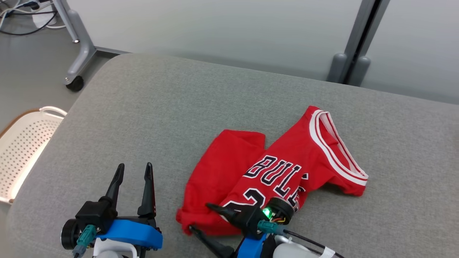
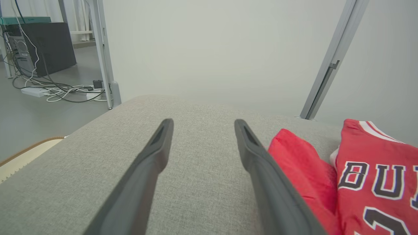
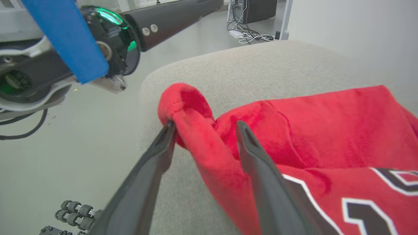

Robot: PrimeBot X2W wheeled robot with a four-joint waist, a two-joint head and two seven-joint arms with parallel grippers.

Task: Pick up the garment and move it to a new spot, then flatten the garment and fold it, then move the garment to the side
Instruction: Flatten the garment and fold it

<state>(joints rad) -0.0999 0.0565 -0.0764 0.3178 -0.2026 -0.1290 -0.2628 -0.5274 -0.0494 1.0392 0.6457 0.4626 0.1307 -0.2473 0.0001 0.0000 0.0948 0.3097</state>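
Observation:
The garment (image 1: 233,168) is a red jersey with white trim and dark lettering, lying crumpled on the grey padded surface (image 1: 161,107). My right gripper (image 1: 200,217) is at its near left corner, jaws apart. In the right wrist view a fold of the garment (image 3: 202,143) lies between the two spread fingers of the right gripper (image 3: 204,125). My left gripper (image 1: 134,170) hovers open and empty over bare padding just left of the garment. In the left wrist view the garment (image 2: 369,156) sits to the right of the left gripper (image 2: 202,124).
A white perforated basket (image 1: 21,143) stands on the floor off the surface's left edge. A wheeled stand leg (image 1: 77,53) and a grey post (image 1: 351,61) stand behind. Cables (image 2: 49,88) lie on the floor. My left arm's blue bracket (image 3: 65,36) is close by.

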